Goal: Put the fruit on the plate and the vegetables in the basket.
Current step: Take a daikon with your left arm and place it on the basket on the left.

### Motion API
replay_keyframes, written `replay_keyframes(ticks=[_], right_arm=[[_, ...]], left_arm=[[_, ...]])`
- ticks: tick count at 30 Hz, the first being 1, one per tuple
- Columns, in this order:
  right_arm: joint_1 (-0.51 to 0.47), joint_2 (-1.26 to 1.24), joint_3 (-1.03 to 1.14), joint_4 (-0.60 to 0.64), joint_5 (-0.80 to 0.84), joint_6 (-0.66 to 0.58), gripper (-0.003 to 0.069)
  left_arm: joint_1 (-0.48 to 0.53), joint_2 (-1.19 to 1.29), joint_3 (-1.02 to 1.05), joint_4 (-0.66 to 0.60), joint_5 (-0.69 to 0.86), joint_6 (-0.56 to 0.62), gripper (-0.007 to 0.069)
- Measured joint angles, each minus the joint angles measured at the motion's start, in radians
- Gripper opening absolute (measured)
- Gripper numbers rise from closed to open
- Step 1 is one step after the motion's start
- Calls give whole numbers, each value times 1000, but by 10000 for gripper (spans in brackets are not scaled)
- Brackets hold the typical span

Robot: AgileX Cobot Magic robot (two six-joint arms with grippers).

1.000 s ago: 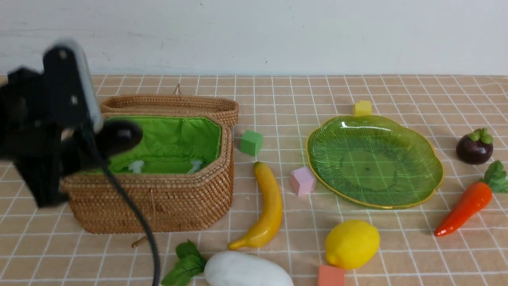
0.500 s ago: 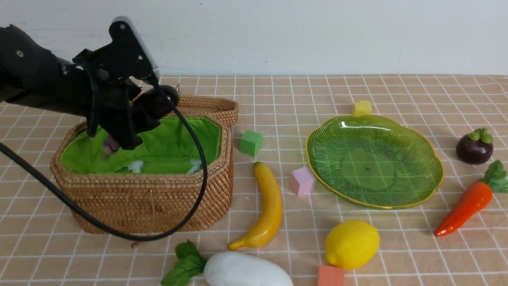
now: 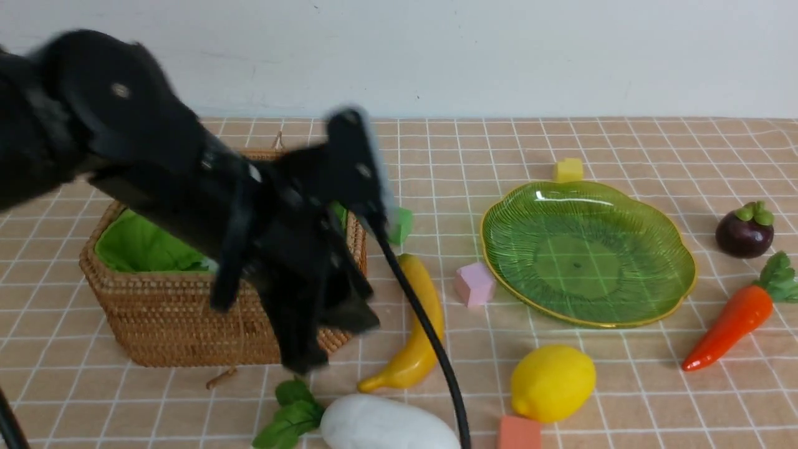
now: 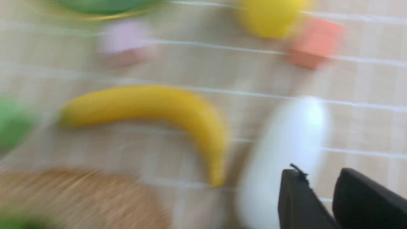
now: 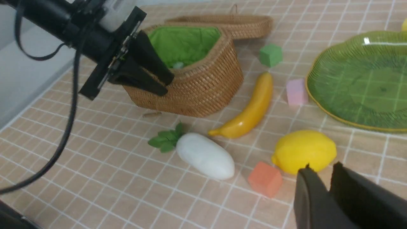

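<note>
My left gripper point(image 3: 327, 340), blurred and slightly open, hangs empty in front of the wicker basket point(image 3: 168, 324), above the white radish point(image 3: 386, 425). In the left wrist view, its fingertips point(image 4: 319, 173) are next to the radish point(image 4: 286, 152) and near the banana point(image 4: 152, 101). The banana point(image 3: 430, 299) lies right of the basket. The lemon point(image 3: 553, 381) sits in front of the empty green plate point(image 3: 586, 249). The mangosteen point(image 3: 745, 231) and carrot point(image 3: 729, 327) lie at the far right. My right gripper point(image 5: 321, 168) is slightly open and empty, near the lemon point(image 5: 305, 151). No eggplant shows.
Small cubes lie about: green point(image 3: 402, 224) beside the basket, pink point(image 3: 475, 284) by the plate's left rim, yellow point(image 3: 568, 169) behind the plate, orange point(image 3: 519, 433) at the front. The left arm's black cable point(image 3: 430, 349) hangs across the banana. The basket lid lies open behind.
My left arm has swung from over the basket's left side to the right and forward, down in front of the basket toward the radish. The objects on the table have not moved.
</note>
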Motion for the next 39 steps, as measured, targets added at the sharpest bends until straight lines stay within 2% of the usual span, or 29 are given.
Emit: replay_keyframes(ticks=[3,6,7,8,10,11,12,14,18,20,21,22,23,29,34,37,39], right_arm=[[0,0,2,4,34,0,121],[0,0,13,15,48,0,123],[0,0,13,15,49,0,124],[0,0,16,16,53,0,125],[0,0,17,18,54,0,127],[0,0,17,18,55,0,127],[0,0,17,19,56,0,129],[0,0,17,20,68,0,130],[0,0,17,28,79,0,133],[0,0,17,33,83,0,135],[0,0,17,34,83,0,135],[0,0,17,36,84,0,137],[0,0,17,37,86,0,138],[0,0,17,38,89,0,141],[0,0,17,38,77,3,144],[0,0,17,38,61,3,144],[0,0,17,37,42,3,144]], left_arm=[[-141,58,0,148,-20,-66,165],[-243,129,0,276,-88,-165,288],[-243,129,0,276,-88,-165,288],[-276,169,0,338,-122,-216,391],[-296,221,0,392,-160,-243,501],[-297,231,0,400,-168,-245,511],[-298,268,0,433,-196,-253,572],[-293,324,0,481,-232,-258,629],[-286,391,-2,509,-234,-260,624],[-286,402,-9,512,-233,-260,554],[-286,402,-9,512,-233,-260,554],[-286,403,-10,511,-229,-260,477],[-286,403,-12,511,-230,-260,458],[-286,390,-60,503,-216,-285,465],[-286,286,-193,492,-111,-409,465],[-285,236,-255,517,-47,-448,465],[-262,189,-315,581,8,-462,465]])
